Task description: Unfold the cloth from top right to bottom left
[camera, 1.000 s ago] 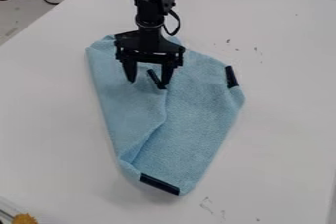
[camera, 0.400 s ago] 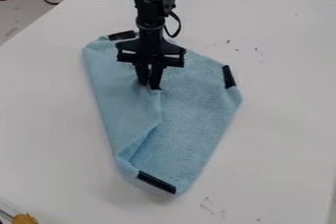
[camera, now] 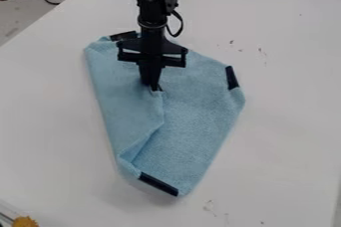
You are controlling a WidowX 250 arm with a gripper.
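Below the closed hand [camera: 154, 88], blue cloth [camera: 193, 106], its flap corner pinched.

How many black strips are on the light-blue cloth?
3 plainly visible: a top-edge strip, a right-edge strip and a bottom-edge strip. Another may be hidden at the black gripper.
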